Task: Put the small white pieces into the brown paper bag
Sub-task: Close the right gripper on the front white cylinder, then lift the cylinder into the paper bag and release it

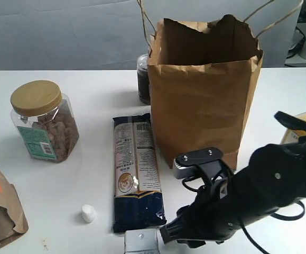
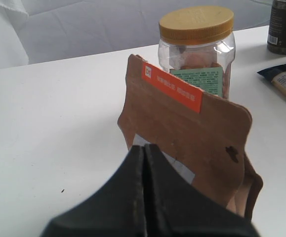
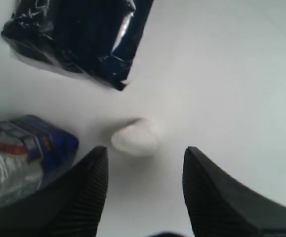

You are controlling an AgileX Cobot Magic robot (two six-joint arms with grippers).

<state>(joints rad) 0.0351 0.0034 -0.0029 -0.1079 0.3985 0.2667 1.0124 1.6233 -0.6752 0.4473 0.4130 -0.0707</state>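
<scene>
Right gripper hung spread over one white piece, untouched. I judged an off-centre close could nudge it rolling toward the dark packet. Left gripper sat clenched, empty.

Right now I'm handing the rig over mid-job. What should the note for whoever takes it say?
Left gripper: shut on nothing, next to the brown pouch.
Right gripper: open, low over the table, with one small white piece at the mouth of its fingers, not gripped.
Second white piece: on the table, left of the long packet.
Brown paper bag: upright and open; inside not visible.
Done: no piece confirmed bagged.
Left: grip each piece, lift it and drop it into the bag.
</scene>
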